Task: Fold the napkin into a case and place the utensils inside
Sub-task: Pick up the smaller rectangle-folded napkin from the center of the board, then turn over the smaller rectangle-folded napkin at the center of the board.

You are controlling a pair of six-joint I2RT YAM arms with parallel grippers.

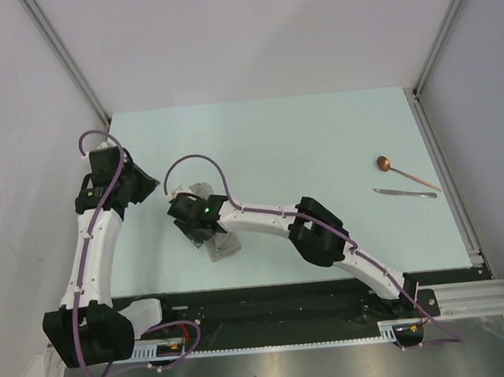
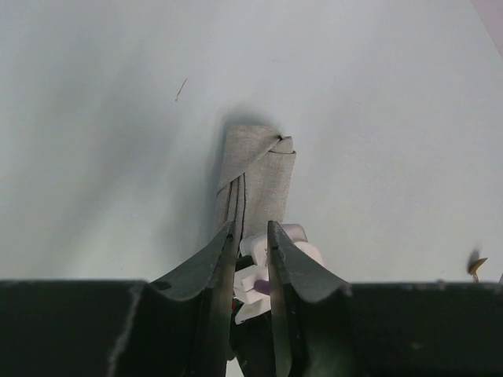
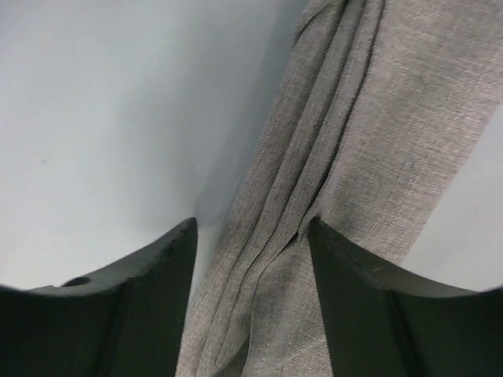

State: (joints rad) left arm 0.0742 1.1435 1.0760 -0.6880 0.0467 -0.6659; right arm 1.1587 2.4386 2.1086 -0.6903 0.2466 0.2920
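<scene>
Poises right end effector (image 3: 251,228) wide over the napkin (image 3: 354,157) — bunched folds between the jaws, nothing clamped, likely to regrip the strip. Points left end effector (image 2: 251,232), narrow and empty, at the napkin's folded end, left of centre on the worktop (image 1: 318,138). Leaves spoon (image 1: 410,175) and silvery piece (image 1: 405,193) far right — not yet cased.

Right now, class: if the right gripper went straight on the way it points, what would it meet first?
The napkin. Its folded cloth lies directly ahead of the right gripper, running between the open fingers. How near it is, the picture leaves unclear.
</scene>
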